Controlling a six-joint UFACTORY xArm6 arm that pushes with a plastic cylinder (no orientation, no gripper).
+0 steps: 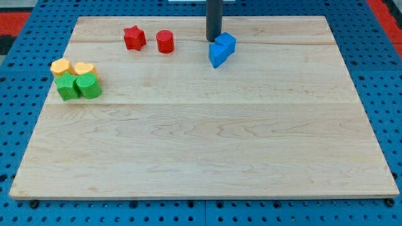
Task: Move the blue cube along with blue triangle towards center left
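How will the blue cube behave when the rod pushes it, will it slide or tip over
The blue cube looks squat and flat-bottomed, so it probably slides, not tips. It touches the blue triangle, so both may move together. My tip sits off-center at its left, so it might rotate.

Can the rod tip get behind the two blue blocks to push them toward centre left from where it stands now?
Probably not yet: my tip sits at the upper left of the blue cube and blue triangle. It must first circle to their right, where nothing blocks it.
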